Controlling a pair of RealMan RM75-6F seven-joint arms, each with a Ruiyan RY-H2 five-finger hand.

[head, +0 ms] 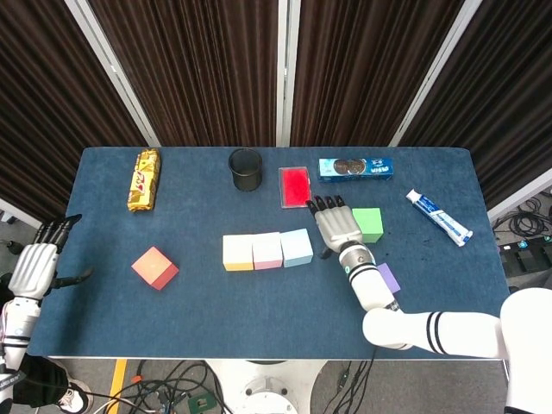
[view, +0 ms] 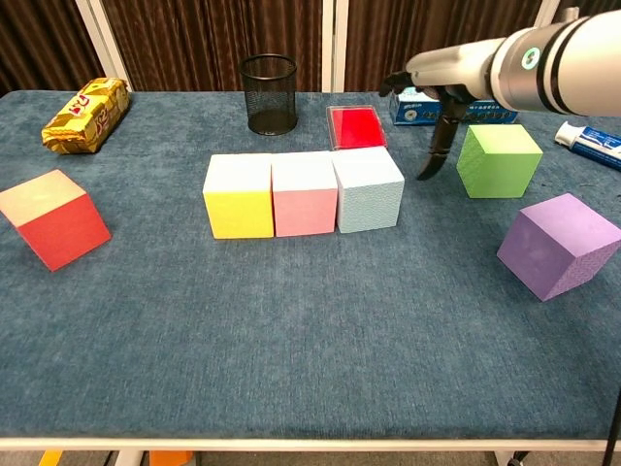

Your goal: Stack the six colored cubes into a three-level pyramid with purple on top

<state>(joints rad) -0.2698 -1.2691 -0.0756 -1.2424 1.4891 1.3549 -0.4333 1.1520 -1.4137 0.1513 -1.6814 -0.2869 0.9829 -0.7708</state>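
The right hand [head: 338, 228] is seen raised above the bench, palm down, with its fingers [head: 322, 205] spread and extended away from the robot; nothing is held in it. In the chest view the same hand [view: 434, 89] is shown from the side, one dark finger [view: 434, 160] hanging downward. The white right forearm, marked by black bands, is stretched out from the robot's lower right side. The left hand [head: 34, 266] is kept at the far left edge of the head view, beyond the bench edge, its fingers [head: 56, 229] apart and empty, pointing upward in the frame.
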